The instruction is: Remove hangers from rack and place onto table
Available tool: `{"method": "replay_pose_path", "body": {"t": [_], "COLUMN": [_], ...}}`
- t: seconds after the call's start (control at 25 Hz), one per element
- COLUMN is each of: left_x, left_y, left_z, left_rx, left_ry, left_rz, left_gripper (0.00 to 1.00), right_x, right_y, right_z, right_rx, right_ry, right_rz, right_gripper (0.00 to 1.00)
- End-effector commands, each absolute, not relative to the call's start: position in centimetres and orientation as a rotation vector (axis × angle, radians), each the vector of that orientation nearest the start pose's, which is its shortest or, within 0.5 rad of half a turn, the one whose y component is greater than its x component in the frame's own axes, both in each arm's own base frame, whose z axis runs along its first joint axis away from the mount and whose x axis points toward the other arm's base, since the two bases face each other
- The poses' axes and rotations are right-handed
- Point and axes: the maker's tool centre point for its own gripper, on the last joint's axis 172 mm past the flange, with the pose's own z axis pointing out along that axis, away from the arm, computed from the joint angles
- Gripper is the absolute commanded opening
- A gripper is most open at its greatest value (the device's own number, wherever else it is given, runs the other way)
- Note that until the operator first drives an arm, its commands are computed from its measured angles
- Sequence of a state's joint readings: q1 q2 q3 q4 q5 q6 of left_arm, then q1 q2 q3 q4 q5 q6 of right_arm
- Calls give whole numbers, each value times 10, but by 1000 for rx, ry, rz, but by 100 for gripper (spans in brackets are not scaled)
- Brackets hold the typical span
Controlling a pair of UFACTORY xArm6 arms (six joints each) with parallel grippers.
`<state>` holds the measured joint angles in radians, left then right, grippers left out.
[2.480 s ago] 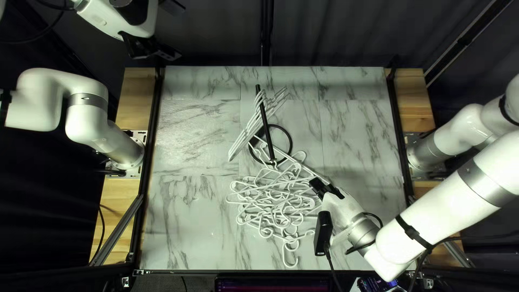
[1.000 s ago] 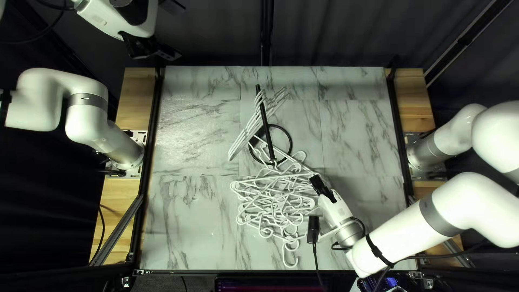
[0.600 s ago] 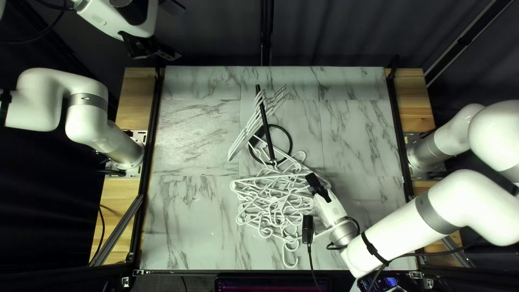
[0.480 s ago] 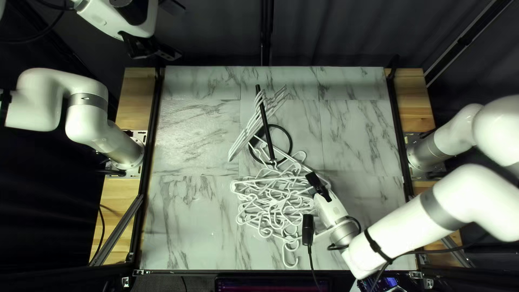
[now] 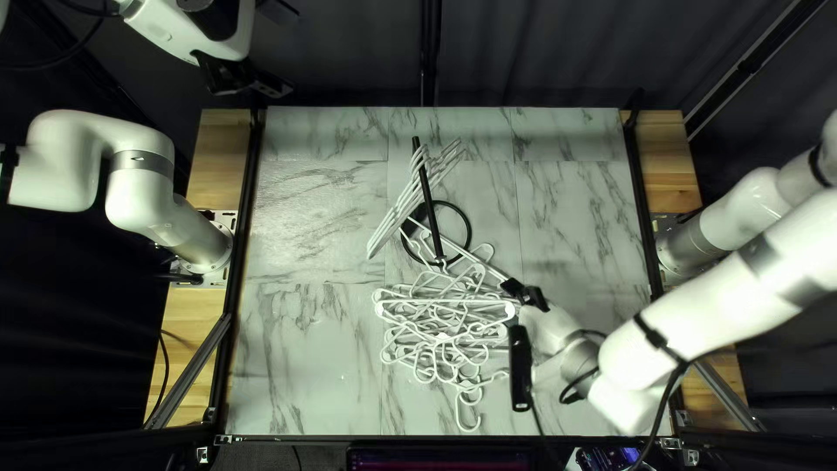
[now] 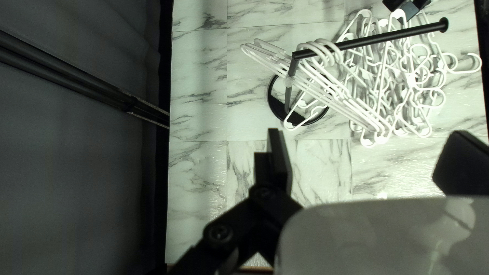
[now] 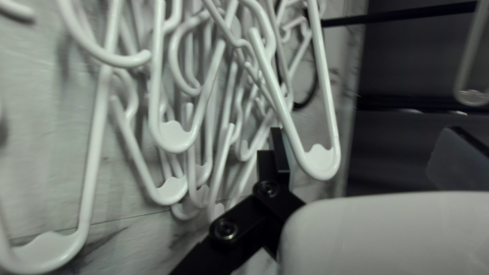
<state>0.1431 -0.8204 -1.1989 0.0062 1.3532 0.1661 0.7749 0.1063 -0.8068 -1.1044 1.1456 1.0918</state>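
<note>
Gaping wide, right tool (image 5: 523, 293) has hanger (image 7: 320, 159) end between fingers.

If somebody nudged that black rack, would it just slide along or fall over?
The rack might tip rather than slide under a high push: its top bar sticks out to one side only. A low, gentle nudge would probably be safer, given the flat, round base. The hangers would likely swing, since they hang by open hooks.

- Rack (image 5: 432, 208): on table (image 5: 305, 366)
- Hung hangers (image 5: 395, 216): on rack's bar
- Heaped hangers (image 5: 443, 337): on table, before rack
- Curtain (image 5: 540, 52): behind table's far edge
</note>
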Motion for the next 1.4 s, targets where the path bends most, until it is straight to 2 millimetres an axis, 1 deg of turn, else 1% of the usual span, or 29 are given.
{"method": "replay_pose_path", "body": {"t": [0.04, 0.16, 0.32, 0.4, 0.8, 0.84, 0.88, 0.92, 0.96, 1.0, 1.04, 1.08, 1.12, 1.16, 1.2, 1.28, 1.4], "left_x": [326, 326, 326, 326, 326, 326, 326, 326, 326, 326, 326, 326, 326, 326, 326, 326, 326], "left_y": [49, 49, 49, 49, 49, 49, 49, 49, 49, 49, 49, 49, 49, 49, 49, 49, 49], "left_z": [554, 554, 554, 554, 554, 554, 554, 554, 554, 554, 554, 554, 554, 554, 554, 554, 554], "left_rx": [-2872, -2872, -2872, -2872, -2872, -2872, -2872, -2872, -2872, -2872, -2872, -2872, -2872, -2872, -2872, -2872, -2872], "left_ry": [32, 32, 32, 32, 32, 32, 32, 32, 32, 32, 32, 32, 32, 32, 32, 32, 32], "left_rz": [-980, -980, -980, -980, -980, -980, -980, -980, -980, -980, -980, -980, -980, -980, -980, -980, -980], "left_gripper": [100, 100, 100, 100, 100, 100, 100, 100, 100, 100, 100, 100, 100, 100, 100, 100, 100], "right_x": [421, 416, 410, 406, 405, 409, 415, 417, 420, 421, 423, 424, 424, 420, 418, 406, 394], "right_y": [144, 140, 128, 123, 122, 117, 109, 103, 92, 89, 80, 74, 71, 64, 61, 45, 28], "right_z": [145, 156, 170, 184, 185, 196, 217, 231, 256, 262, 281, 295, 301, 314, 318, 334, 355], "right_rx": [2283, 2320, 2345, 2348, 2339, 2342, 2355, 2359, 2372, 2379, 2391, 2411, 2425, 2455, 2472, 2535, 2625], "right_ry": [384, 287, 181, 126, 129, 159, 197, 220, 264, 282, 312, 341, 359, 398, 420, 515, 649], "right_rz": [732, 848, 931, 962, 958, 959, 965, 960, 953, 950, 929, 913, 901, 871, 858, 831, 819], "right_gripper": [100, 100, 100, 100, 100, 100, 100, 100, 100, 100, 100, 100, 100, 100, 100, 100, 100]}}
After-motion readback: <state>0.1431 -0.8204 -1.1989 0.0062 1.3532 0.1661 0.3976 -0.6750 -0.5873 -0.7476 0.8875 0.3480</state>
